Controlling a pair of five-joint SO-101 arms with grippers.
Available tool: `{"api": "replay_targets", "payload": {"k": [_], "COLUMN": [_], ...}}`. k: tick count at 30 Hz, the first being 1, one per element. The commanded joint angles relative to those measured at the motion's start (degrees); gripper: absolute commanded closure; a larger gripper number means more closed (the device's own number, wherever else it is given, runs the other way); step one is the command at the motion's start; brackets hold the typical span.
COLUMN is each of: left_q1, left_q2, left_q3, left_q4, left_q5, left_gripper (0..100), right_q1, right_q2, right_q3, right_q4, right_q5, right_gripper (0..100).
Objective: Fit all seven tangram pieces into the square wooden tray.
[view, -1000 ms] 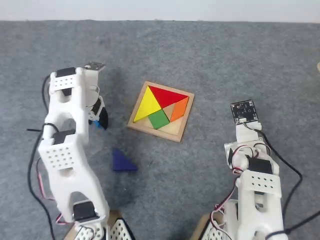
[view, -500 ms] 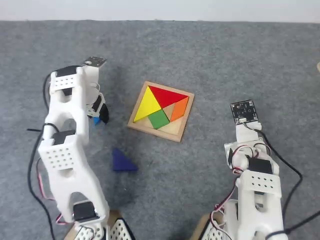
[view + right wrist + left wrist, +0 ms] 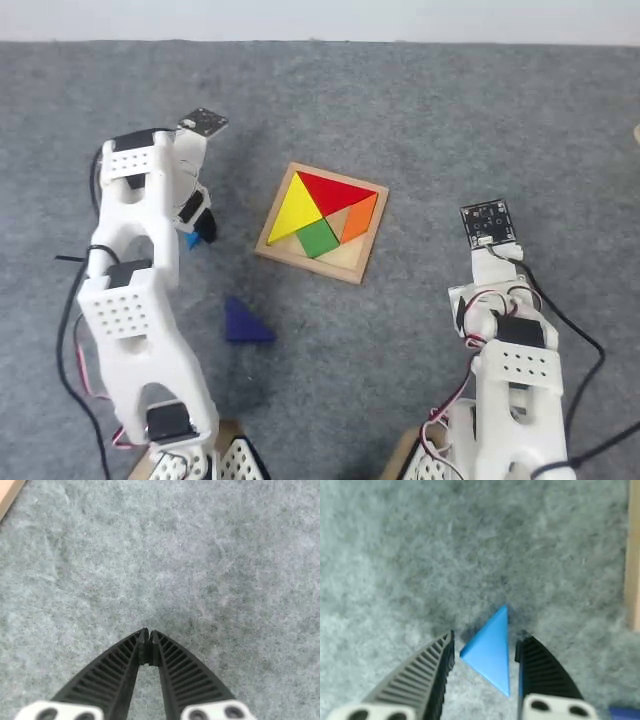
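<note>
Left gripper open, straddling light-blue triangle flat on grey carpet.

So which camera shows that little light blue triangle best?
The left wrist view: the whole light blue triangle sits between the fingers of the left gripper. The high view catches just a sliver beside the left arm. The right wrist view faces carpet elsewhere.
</note>
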Motion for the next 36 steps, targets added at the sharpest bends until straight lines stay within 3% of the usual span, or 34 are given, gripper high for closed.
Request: {"api": "replay_targets", "payload": {"k": [1, 6, 14, 20, 23, 29, 36], "left_q1": [-0.35, -0.26, 3.34, 9.67, 14.68, 28.22, 27.78], "left_q2": [-2.99, -3.08, -3.69, -3.69, -4.22, -6.68, -5.45], "left_q3": [-1.71, -1.45, -4.00, -15.08, -18.77, -15.78, -15.69], "left_q4": [0.26, 5.71, 12.84, 20.57, 20.66, 20.40, 18.99], "left_q5": [-0.97, -0.97, 3.60, 4.75, 5.36, -2.90, -19.43], "left_gripper": [81, 88, 89, 89, 89, 89, 89], "right_q1": [-0.31, -0.31, -0.31, -0.31, -0.31, 0.04, 0.13], "right_q2": [0.13, 0.13, 0.13, 0.13, 0.13, 0.13, -0.22], "right_q3": [-1.67, -1.67, -1.67, -1.67, -1.67, -1.67, -1.76], "right_q4": [-0.22, -0.31, -0.31, -0.31, -0.40, -0.40, -0.40], "right_q5": [0.53, 0.44, 0.35, 0.35, 0.44, 0.62, 0.62], "right_gripper": [97.5, 97.5, 97.5, 97.5, 97.5, 97.5, 97.5]}}
